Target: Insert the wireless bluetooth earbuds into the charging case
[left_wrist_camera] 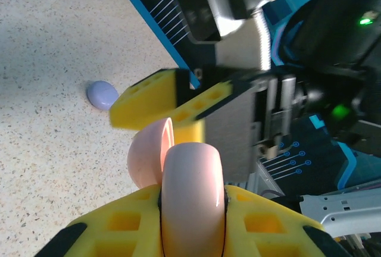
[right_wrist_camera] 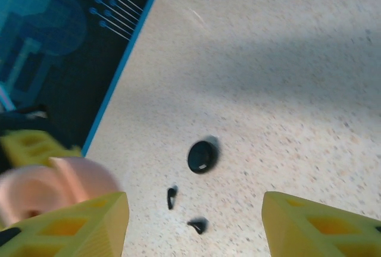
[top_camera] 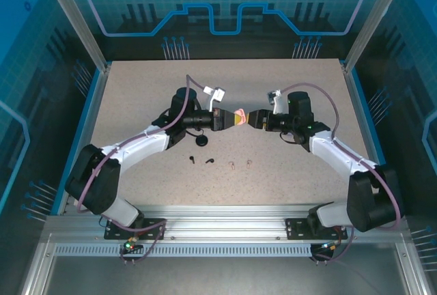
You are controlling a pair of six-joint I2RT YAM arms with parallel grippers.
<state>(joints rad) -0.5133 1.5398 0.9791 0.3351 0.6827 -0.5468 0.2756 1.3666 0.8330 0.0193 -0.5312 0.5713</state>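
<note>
My left gripper point(top_camera: 231, 118) is shut on a pale pink round charging case point(top_camera: 240, 113), held above the middle of the table. In the left wrist view the case point(left_wrist_camera: 191, 191) sits between the yellow fingers point(left_wrist_camera: 113, 233) with its lid point(left_wrist_camera: 149, 150) swung open. My right gripper point(top_camera: 252, 119) faces it, open, its fingers point(left_wrist_camera: 149, 96) right at the lid. In the right wrist view the pink case point(right_wrist_camera: 56, 179) lies beside the left finger point(right_wrist_camera: 77, 227). Two black earbuds point(top_camera: 192, 159) point(top_camera: 209, 162) and two pale pink earbuds point(top_camera: 233, 166) point(top_camera: 248, 164) lie on the table nearer me. Purple earbuds are out of view.
A shut black round case point(top_camera: 201, 139) lies under the left forearm, also seen as the black case point(right_wrist_camera: 202, 156) above the black earbuds point(right_wrist_camera: 172, 196) point(right_wrist_camera: 198, 225). A purple case point(left_wrist_camera: 102, 94) rests on the table near the blue edge strip point(left_wrist_camera: 155, 25).
</note>
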